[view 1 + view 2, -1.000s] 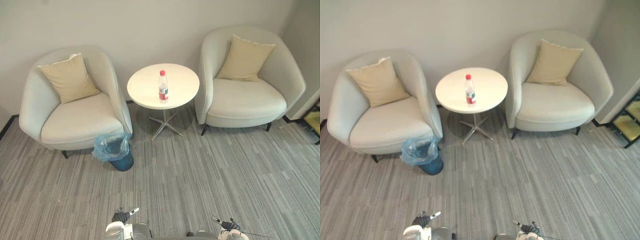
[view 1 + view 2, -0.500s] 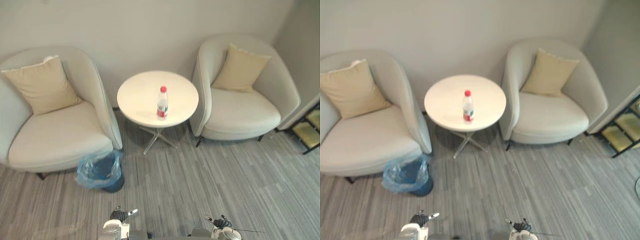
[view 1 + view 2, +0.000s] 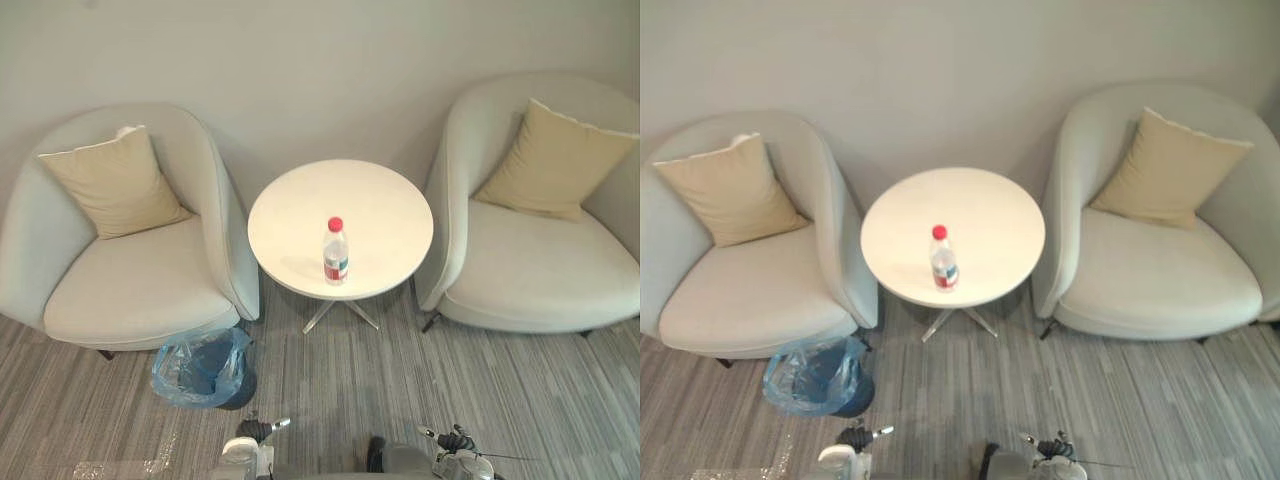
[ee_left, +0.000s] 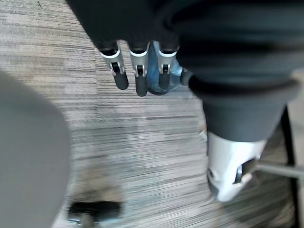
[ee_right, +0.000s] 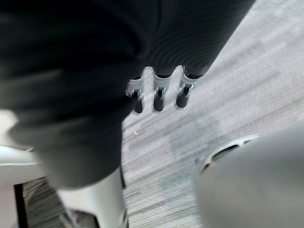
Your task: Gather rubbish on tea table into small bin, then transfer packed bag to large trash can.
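One water bottle stands upright on the tea table, with the small bin on the floor nearby. Left hand and right hand hang relaxed, empty. A sideways touch may topple the bottle.

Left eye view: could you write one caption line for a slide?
Red-capped bottle upright on round tea table between two armchairs; bag-lined small bin on floor nearby.

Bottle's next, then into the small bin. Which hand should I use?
Right, probably. The small bin sits on the floor on the robot's left, but the bottle on the table stands about midway. Both the left hand and the right hand hang open, empty.
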{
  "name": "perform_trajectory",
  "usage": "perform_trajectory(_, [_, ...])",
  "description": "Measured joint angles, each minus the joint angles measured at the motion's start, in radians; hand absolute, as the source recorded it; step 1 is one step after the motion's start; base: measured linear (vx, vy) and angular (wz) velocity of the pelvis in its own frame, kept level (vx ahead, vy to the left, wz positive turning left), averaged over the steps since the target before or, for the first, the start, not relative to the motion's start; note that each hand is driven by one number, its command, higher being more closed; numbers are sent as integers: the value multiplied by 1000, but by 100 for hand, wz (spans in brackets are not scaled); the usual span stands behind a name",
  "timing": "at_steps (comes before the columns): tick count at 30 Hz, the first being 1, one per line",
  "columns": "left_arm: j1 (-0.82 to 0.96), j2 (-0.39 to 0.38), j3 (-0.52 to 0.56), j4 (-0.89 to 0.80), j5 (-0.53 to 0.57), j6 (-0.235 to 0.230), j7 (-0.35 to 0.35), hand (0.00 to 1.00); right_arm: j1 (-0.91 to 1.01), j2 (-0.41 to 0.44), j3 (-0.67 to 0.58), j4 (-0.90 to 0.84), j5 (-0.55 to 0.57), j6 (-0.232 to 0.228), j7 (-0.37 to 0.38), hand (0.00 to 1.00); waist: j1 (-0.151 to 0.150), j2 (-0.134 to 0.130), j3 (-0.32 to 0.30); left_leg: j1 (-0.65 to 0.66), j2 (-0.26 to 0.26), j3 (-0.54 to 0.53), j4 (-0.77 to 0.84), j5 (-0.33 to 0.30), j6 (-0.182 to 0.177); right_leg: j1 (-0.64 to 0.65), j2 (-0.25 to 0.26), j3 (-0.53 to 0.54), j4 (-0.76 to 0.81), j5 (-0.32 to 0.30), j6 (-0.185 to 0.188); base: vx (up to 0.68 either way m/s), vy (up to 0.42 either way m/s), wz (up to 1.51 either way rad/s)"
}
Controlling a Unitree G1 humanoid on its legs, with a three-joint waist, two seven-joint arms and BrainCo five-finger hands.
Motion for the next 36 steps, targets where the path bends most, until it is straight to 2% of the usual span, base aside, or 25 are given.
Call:
perform_trajectory(1, [-3,-1,-3,-5,-1,0,0,0,-1,1,4,-1,1,-1,-3,0,0,-2,-1,-36,5,34,-12,-9,15,35,0,-1,-28,-3,2,189,-64,-8])
perform_trajectory(3, [-6,-1,-21,-13,-5,-1,-1,0,-11,1,4,1,6,0,-3,0,2,-5,-2,-69,-13,61,-160,-12,26,55,-6,9,-53,-4,8,223,3,-15])
perform_trajectory(4, [-6,-1,-24,-13,-10,-1,-1,0,-14,1,4,1,7,0,-3,0,2,-5,-3,-68,-34,54,-326,8,38,63,-10,21,-54,-10,19,296,109,-16])
perform_trajectory(5, [-9,-2,-30,-9,-10,0,-1,0,-7,0,4,1,7,0,-4,0,1,2,-6,-57,-48,34,-488,90,36,67,-8,24,-47,-19,33,365,147,-20])
perform_trajectory(6, [-16,1,-34,0,-10,0,-1,0,-3,1,2,4,7,1,-5,0,5,-13,-14,-33,-74,33,-525,141,44,66,-21,48,-36,-28,47,279,103,-10])
perform_trajectory(7, [-14,12,-41,8,-10,0,0,0,-1,7,3,4,7,1,-4,0,3,-25,-20,-19,-91,32,-551,145,49,67,-30,52,-40,-33,56,220,102,-5])
perform_trajectory(9, [-30,31,-48,25,-8,3,-1,0,7,22,3,4,5,2,-4,0,-1,-54,-20,-3,-114,53,-563,138,61,70,-59,62,-40,-43,72,164,129,-10])
perform_trajectory(11, [-27,38,-48,27,-8,3,-1,0,7,32,4,0,5,3,-4,0,3,-64,-25,29,-129,66,-597,139,62,84,-69,78,-42,-44,73,134,105,-21])
perform_trajectory(14, [-22,41,-61,47,-7,2,-3,0,11,37,13,-1,2,3,-4,0,-1,-67,-43,79,-156,75,-665,147,75,102,-87,85,-67,-47,84,97,82,-6])
perform_trajectory(21, [-23,81,-163,61,5,1,-4,0,10,-2,84,-50,-5,-2,-6,0,-4,-62,-51,60,-171,41,-691,156,88,99,-82,82,-112,-42,91,42,11,7])
perform_trajectory(28, [-2,116,-200,61,13,-13,-7,0,9,-136,165,-372,-116,-27,-14,0,-10,-57,-54,23,-177,-4,-694,170,101,95,-77,81,-183,13,91,-9,9,3])
perform_trajectory(36, [20,129,-199,23,24,-38,-30,0,5,-178,263,-611,-200,-68,10,0,-3,-64,-52,9,-194,-30,-733,213,113,86,-85,79,-213,41,101,-64,29,8])
